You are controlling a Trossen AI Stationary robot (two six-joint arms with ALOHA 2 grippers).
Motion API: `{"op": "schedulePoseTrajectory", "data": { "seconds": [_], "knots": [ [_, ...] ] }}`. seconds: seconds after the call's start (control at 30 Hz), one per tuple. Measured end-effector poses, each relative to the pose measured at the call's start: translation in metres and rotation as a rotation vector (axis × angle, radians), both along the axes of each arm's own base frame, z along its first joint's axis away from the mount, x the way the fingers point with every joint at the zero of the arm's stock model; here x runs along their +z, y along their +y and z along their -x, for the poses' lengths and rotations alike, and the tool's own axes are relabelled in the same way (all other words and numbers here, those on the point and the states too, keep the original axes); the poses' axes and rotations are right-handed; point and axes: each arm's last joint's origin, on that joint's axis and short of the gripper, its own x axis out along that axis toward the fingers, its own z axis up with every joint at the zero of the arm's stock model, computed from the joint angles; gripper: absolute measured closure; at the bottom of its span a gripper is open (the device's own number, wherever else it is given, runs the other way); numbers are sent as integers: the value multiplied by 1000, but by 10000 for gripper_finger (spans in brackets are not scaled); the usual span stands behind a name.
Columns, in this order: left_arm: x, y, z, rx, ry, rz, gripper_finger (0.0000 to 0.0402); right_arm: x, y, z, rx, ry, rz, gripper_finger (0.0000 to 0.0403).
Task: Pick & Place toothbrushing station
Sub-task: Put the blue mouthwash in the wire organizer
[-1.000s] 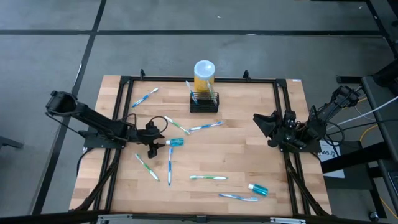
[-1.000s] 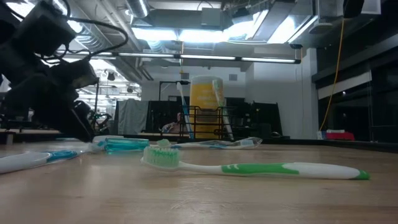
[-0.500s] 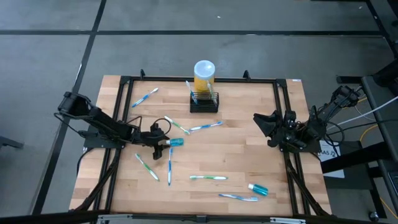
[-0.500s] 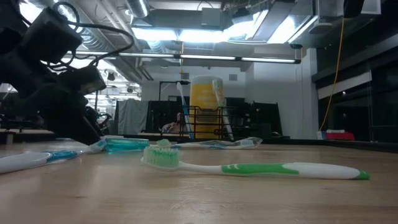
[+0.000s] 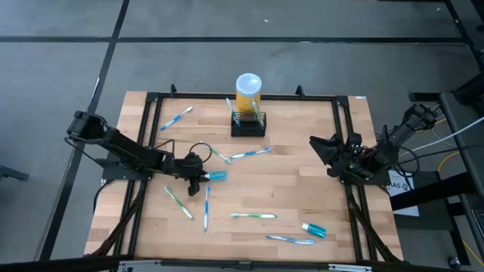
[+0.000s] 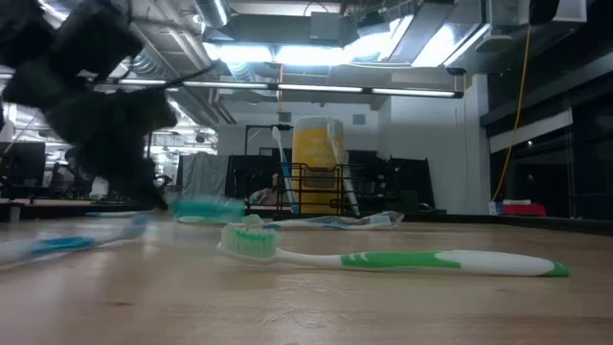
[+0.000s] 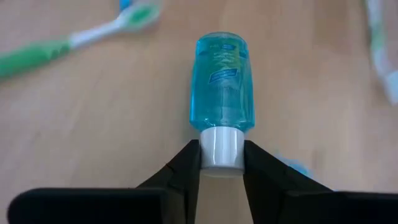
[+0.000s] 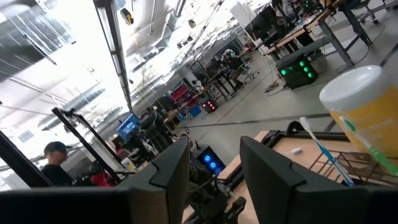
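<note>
Seen from above, your left gripper (image 5: 201, 175) is low over the wooden table (image 5: 287, 196), left of centre. Its fingers (image 7: 186, 168) are pinched on the white cap (image 7: 221, 147) of a small blue tube (image 5: 216, 175). The tube lies flat with its long axis running from 9 o'clock to 3 o'clock, cap toward the gripper at 9 o'clock and its blue body pointing to 3 o'clock.

The wire holder (image 5: 248, 124) stands upright at the table's far middle, at about 1 o'clock from the left gripper and well apart from it. It is a squat black mesh box, so it has no clear long axis; its open top faces up and a toothbrush (image 5: 231, 108) sticks out of it, leaning toward 11 o'clock. A yellow cylinder with a white round top (image 5: 248, 89) stands just beyond it at 12 o'clock, touching or nearly touching; you cannot tell which.

Loose toothbrushes lie scattered between, including a green one (image 5: 253, 216) nearer you.

Your right gripper (image 5: 324, 151) hovers at the table's right edge, at about 4 o'clock from the holder and well apart, with its fingers (image 8: 168, 168) spread and nothing between them.
</note>
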Motion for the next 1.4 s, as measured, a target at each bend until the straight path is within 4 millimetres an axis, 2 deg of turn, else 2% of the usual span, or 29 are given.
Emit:
{"op": "schedulePoseTrajectory", "data": {
  "seconds": [0.1, 0.2, 0.37, 0.47, 0.7, 0.93, 1.1, 1.23, 1.33, 1.4],
  "knots": [
    [30, -1, -16, -30, 0, -24, 314, 3, -1, 1, 0, -20, 1, 257],
    [72, -2, -30, -79, -35, -84, 314, 5, -1, 2, 0, -27, 10, 257],
    [127, 7, -42, -121, 10, -176, 314, 6, -1, 2, 22, -37, 31, 257],
    [162, 22, -51, -93, 5, -202, 314, 7, -1, 2, 42, -53, 42, 257],
    [210, 65, -74, -167, 258, -283, 314, 11, -1, 3, 69, -81, 83, 257],
    [233, 94, -107, -399, 474, -427, 314, 12, 0, 3, 95, -88, 129, 257],
    [231, 106, -132, -530, 696, -659, 314, 13, 0, 3, 105, -98, 164, 257],
    [230, 113, -142, -512, 708, -720, 314, 14, 0, 4, 104, -98, 182, 257],
    [219, 117, -147, -550, 847, -886, 314, 14, 1, 4, 104, -96, 190, 257],
    [213, 120, -153, -549, 880, -964, 314, 14, 1, 4, 102, -91, 205, 257]
  ]
}}
